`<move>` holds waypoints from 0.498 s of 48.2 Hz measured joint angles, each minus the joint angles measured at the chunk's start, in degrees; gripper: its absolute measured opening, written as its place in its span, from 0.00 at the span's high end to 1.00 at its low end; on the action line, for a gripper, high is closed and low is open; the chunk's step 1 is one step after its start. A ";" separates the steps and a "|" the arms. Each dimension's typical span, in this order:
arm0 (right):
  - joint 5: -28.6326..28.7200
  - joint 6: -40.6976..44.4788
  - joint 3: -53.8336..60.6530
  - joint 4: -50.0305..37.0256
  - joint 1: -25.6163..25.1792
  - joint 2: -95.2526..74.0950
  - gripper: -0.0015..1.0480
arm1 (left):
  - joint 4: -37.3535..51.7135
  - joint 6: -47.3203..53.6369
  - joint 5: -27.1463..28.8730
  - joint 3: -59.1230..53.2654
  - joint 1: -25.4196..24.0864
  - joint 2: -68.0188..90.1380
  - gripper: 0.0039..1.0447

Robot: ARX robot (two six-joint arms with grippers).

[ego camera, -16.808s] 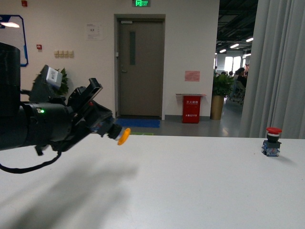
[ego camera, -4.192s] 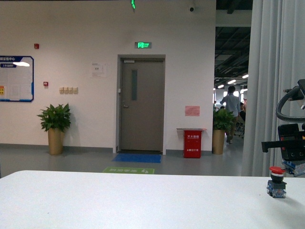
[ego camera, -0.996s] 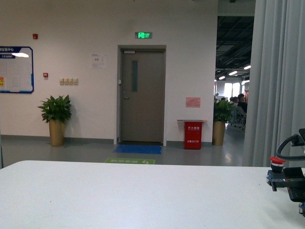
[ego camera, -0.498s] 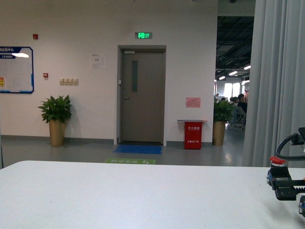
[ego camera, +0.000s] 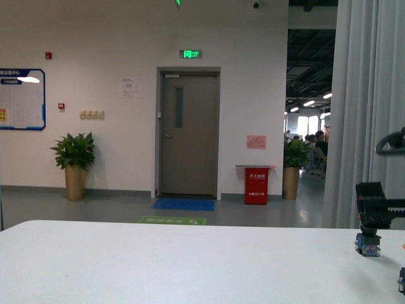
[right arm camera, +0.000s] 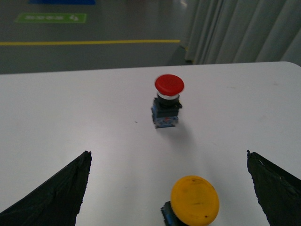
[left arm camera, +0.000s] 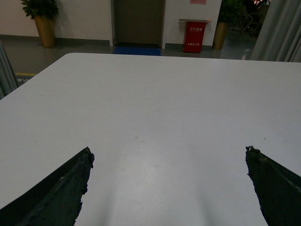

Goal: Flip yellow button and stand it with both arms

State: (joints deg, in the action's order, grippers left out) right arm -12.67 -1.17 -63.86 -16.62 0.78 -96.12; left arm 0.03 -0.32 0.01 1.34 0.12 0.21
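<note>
The yellow button [right arm camera: 194, 199] stands upright on the white table [right arm camera: 70, 117], its yellow-orange cap facing up and a bit of its bluish block showing below. It sits between the wide-apart fingers of my open right gripper [right arm camera: 168, 153], touching neither. In the front view the right gripper [ego camera: 380, 206] hangs at the far right, above the table. My left gripper [left arm camera: 168, 149] is open over bare table with nothing between its fingers. The left arm does not show in the front view.
A red-capped switch [right arm camera: 168, 101] stands upright just beyond the yellow button. In the front view only its bluish base [ego camera: 367, 245] shows under the right gripper. The far table edge [ego camera: 190, 223] faces a hallway, and a grey curtain [ego camera: 361, 95] hangs at right.
In the front view the right gripper has risen from table level and now covers the red cap. The view itself has shifted slightly.
</note>
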 joint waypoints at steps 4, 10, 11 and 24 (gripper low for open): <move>2.01 -2.03 0.52 2.01 0.44 3.39 0.07 | 0.00 0.00 0.00 0.00 0.00 0.00 0.06; 5.79 -5.14 2.73 4.15 1.22 9.09 0.07 | 0.00 0.00 0.00 0.00 0.00 0.00 0.06; 6.88 -5.77 3.58 4.76 1.42 10.78 0.07 | 0.00 0.00 0.00 0.00 0.00 0.00 0.06; 15.98 -11.93 14.73 8.81 1.29 27.41 0.07 | 0.00 0.00 0.00 0.00 0.00 0.00 0.06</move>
State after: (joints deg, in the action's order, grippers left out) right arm 3.31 -13.10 -49.12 -7.81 2.07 -68.71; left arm 0.03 -0.32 0.01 1.34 0.12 0.21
